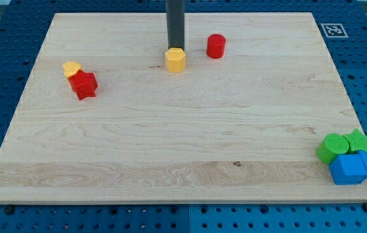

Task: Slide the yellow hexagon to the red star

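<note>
Pictured mid-task: my tip (175, 48) planted just behind the yellow hexagon (175, 60), at the block's far edge, touching or very nearly so. No claw on this arm, only the straight rod, so nothing to open, close or hold.

Yellow hexagon resting at the far middle of the table (170, 155); red star (83, 85) well off to the left and slightly nearer, with a small yellow block (72, 68), shape unclear, pressed against its far-left side.

Main risk, judging from this stance: pushing from the far side would likely send the hexagon nearer, not leftward. Needs contact on the hexagon's right face first. An off-centre shove could also spin the block off the tip and past the star, or knock star and small yellow block apart.

Elsewhere: red cylinder (216, 46) just right of the tip, close enough to be clipped during repositioning. Green cylinder (331, 148), green star (359, 140) and two blue blocks (354, 167) clustered at the near right corner, well clear. Path between hexagon and star bare.
</note>
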You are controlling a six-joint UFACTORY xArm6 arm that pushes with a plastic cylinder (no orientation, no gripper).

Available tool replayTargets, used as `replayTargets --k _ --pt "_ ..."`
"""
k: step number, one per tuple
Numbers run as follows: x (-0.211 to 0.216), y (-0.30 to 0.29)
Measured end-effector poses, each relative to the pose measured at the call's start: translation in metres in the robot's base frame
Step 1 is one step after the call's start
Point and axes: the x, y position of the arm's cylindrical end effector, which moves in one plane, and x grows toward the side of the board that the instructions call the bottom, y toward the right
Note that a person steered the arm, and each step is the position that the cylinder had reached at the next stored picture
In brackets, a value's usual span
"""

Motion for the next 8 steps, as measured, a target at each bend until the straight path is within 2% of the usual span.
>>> replayTargets --k 2,3,5,7,8 --pt "-0.039 0.000" --pt "-0.037 0.014" --pt "0.000 0.010" --pt "0.079 -0.001" --pt "0.080 -0.002"
